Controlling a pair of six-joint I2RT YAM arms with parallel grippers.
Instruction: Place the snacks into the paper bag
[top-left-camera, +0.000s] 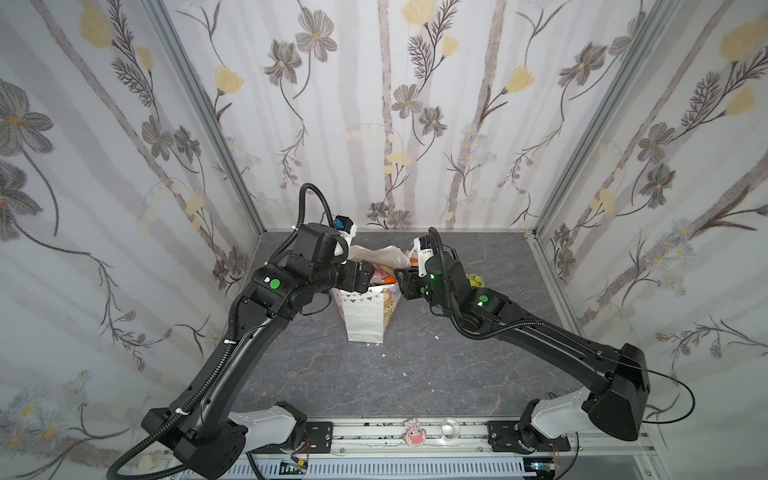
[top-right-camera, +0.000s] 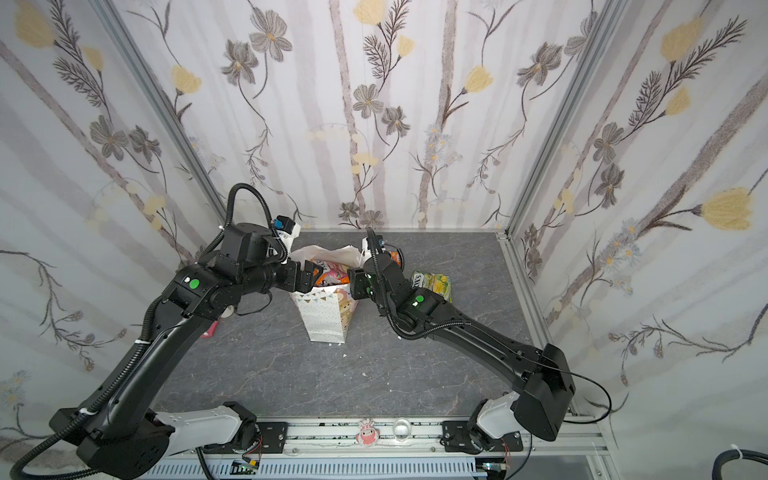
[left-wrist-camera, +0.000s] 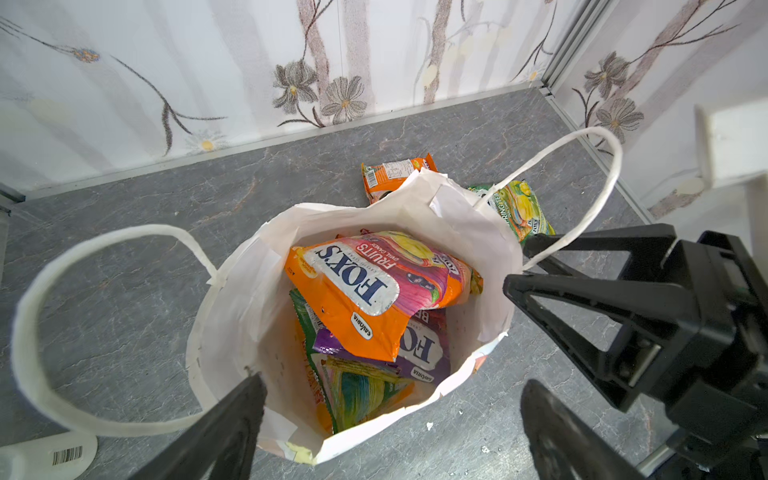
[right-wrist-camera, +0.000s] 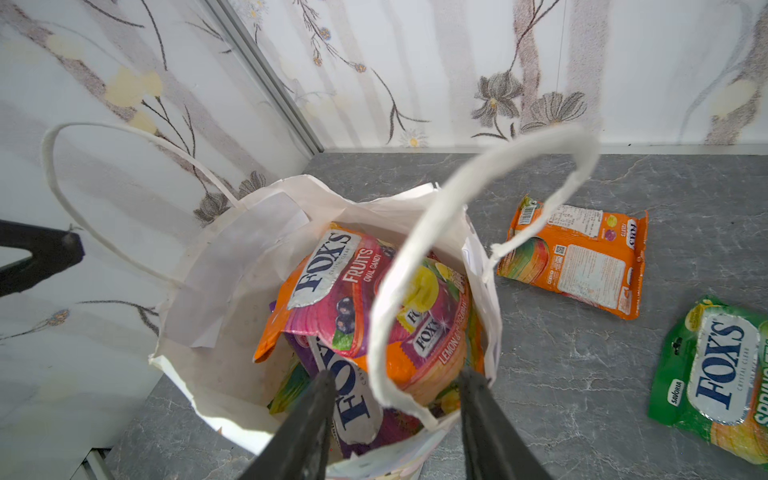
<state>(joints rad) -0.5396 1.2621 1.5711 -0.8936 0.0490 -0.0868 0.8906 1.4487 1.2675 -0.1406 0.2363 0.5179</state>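
The white paper bag (top-left-camera: 365, 320) (top-right-camera: 324, 320) stands upright mid-table with its mouth open. Several snacks lie inside it, an orange and pink FOX'S packet (left-wrist-camera: 365, 291) (right-wrist-camera: 332, 286) on top. Two snacks lie on the table behind and right of the bag: an orange packet (right-wrist-camera: 582, 266) (left-wrist-camera: 390, 174) and a green packet (right-wrist-camera: 715, 374) (top-right-camera: 432, 284). My left gripper (left-wrist-camera: 395, 386) (top-left-camera: 363, 274) hangs wide open over the bag's left rim, holding nothing. My right gripper (right-wrist-camera: 399, 374) (top-right-camera: 353, 282) is half open and closing over the right rim, its jaws either side of a cord handle (right-wrist-camera: 478, 174) without pinching it.
A small white bottle (left-wrist-camera: 50, 455) lies on the table left of the bag, under my left arm. A small pink object (top-right-camera: 210, 330) lies near it. Papered walls close the back and both sides. A pink figure (top-left-camera: 414, 432) sits on the front rail.
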